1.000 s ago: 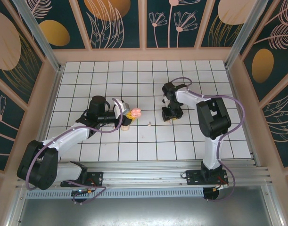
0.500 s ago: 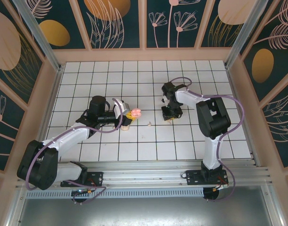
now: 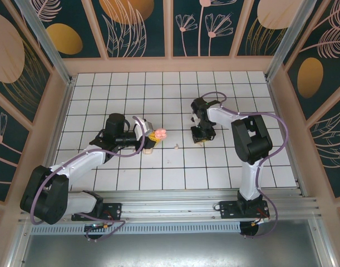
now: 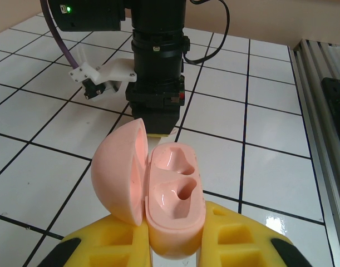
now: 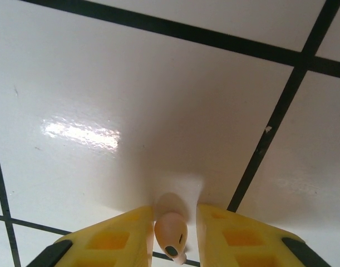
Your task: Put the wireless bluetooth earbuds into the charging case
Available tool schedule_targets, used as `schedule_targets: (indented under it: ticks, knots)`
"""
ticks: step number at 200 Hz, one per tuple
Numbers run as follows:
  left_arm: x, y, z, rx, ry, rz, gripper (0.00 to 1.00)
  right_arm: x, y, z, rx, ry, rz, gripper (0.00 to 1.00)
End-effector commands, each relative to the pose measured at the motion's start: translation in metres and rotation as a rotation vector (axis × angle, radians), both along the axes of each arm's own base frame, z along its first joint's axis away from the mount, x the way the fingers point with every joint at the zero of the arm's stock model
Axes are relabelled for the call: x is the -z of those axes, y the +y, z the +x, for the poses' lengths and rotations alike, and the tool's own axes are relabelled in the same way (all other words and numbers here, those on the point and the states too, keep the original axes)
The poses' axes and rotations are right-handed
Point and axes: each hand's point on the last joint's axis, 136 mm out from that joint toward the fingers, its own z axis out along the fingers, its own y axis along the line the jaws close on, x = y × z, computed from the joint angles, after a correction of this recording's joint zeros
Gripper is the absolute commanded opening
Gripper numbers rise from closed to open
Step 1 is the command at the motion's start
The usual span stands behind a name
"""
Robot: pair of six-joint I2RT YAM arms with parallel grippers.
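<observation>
Top external view: set against the earlier frames, no shift can be made out. Both arms are posed as before, and the second earbud [image 3: 176,146] lies on the same tile of the table [image 3: 175,89], between the two end effectors and touching neither. The left end effector [image 3: 151,137] is closed on the charging case [image 3: 159,133], which juts out past its fingertips toward the right end effector [image 3: 201,137]. The right end effector is pointed down at the table, with its tips at the surface.

Left wrist view: the charging case [image 4: 175,194] is clamped between the yellow fingers [image 4: 239,242] of the left end effector [image 4: 175,236] and is carried above the tiles. The case is open. Its oval base is faced up at the camera with both wells bare, and its long axis runs straight out from the fingertips. The lid [image 4: 119,172] is swung out to one side and stands nearly on edge. The right arm [image 4: 158,67] is seen straight ahead of the case, upright over the table.

Right wrist view: an earbud [image 5: 170,231] lies between the fingertips of the right end effector [image 5: 174,211], down at the tile. Its long axis runs along the fingers, with the rounded end pointing forward and the dark-spotted end back toward the wrist. The fingers are drawn in close on both sides. One seems to touch the bud, and a thin gap is seen at the other. Whether the bud is actually pinched cannot be told.
</observation>
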Motion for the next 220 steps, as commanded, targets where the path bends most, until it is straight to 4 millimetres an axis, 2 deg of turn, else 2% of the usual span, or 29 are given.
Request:
schedule_targets:
  ticks: [1,63,122,162,188,220]
  knots:
    - [-0.007,-0.003,0.000,0.015,-0.007,-0.012,0.16,0.012,-0.003,-0.010,-0.010,0.031,-0.025,0.26]
    - [-0.009,-0.003,0.002,0.008,-0.024,-0.021,0.16,0.001,0.002,-0.002,0.026,-0.033,0.031,0.22]
    - [-0.027,-0.003,0.017,-0.098,-0.100,-0.111,0.14,-0.047,0.019,0.018,0.173,-0.210,0.238,0.22]
    - [-0.031,-0.010,0.025,-0.164,-0.155,-0.154,0.13,-0.104,0.039,0.033,0.281,-0.366,0.466,0.22]
    - [-0.033,-0.020,0.030,-0.194,-0.179,-0.174,0.13,-0.161,0.051,0.042,0.313,-0.529,0.618,0.22]
    - [-0.036,-0.027,0.034,-0.201,-0.185,-0.192,0.13,-0.219,0.060,0.035,0.297,-0.697,0.751,0.22]
